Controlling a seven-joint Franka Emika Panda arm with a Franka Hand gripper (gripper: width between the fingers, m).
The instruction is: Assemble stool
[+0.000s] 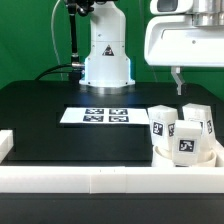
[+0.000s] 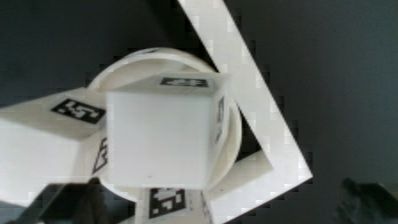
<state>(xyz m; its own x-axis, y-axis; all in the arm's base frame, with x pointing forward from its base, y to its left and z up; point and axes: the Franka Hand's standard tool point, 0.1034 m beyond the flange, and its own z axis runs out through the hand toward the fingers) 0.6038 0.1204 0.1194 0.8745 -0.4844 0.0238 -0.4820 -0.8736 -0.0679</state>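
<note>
Mid-frame lies the marker board (image 1: 95, 116). At lower right the seat (image 1: 165, 156) carries three legs (image 1: 187, 146) standing upright, so assembly looks nearly finished, though I cannot tell whether they are tight. Above them the gripper (image 1: 178, 90) hangs spread and empty.

Three tagged white legs (image 1: 187, 146) stand upright on the round seat (image 1: 163, 155).

- The seat (image 1: 168, 158) lies in the table's (image 1: 40, 110) corner at the exterior view's right, just behind the front border rail (image 1: 90, 180).
- Three legs (image 1: 186, 143) stand close together on the seat.
- The marker board (image 1: 100, 116) lies farther back, toward the exterior view's left.
</note>
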